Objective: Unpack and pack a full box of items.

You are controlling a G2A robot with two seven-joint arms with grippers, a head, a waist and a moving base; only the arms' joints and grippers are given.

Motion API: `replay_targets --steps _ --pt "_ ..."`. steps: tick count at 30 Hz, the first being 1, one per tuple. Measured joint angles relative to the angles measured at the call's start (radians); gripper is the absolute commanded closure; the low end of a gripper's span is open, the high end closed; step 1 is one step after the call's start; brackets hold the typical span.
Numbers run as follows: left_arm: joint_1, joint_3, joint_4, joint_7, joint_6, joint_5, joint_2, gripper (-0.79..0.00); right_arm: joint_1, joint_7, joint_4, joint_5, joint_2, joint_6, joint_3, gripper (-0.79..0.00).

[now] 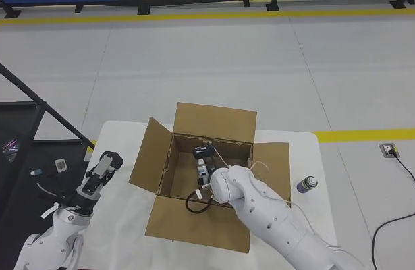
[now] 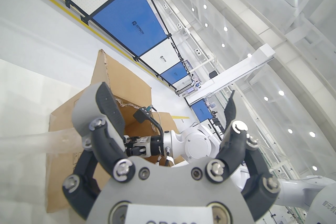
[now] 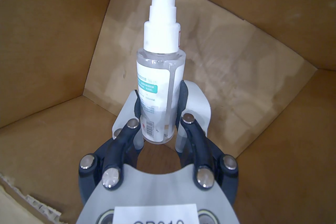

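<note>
An open cardboard box stands on the white table, flaps spread. Inside it my right gripper is shut on a clear spray bottle with a white pump top and a white-and-teal label, held above the bare box floor. From above, the right arm leans into the box, its gripper near the middle of the box. My left gripper stands open with nothing in it, pointing up beside the box; in the top view it sits left of the box.
A small dark can with a silver top stands on the table right of the box. A black rack adjoins the table's left side. A cable and floor socket lie to the right.
</note>
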Motion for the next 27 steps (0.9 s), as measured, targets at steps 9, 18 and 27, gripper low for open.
replay_targets --steps 9,18,27 --pt "-0.006 0.006 0.001 -0.006 0.002 0.005 0.001 -0.785 0.011 0.0 -0.002 -0.019 -0.015 0.006 0.015 -0.44" --pt "-0.019 0.015 0.002 -0.013 0.006 0.007 0.002 -0.785 -0.164 0.104 -0.425 -0.188 0.075 0.011 0.198 -0.711" --pt "-0.044 0.04 0.0 -0.023 0.022 0.025 0.002 -0.785 -0.675 0.168 -1.196 -0.543 0.186 -0.018 0.606 -0.785"
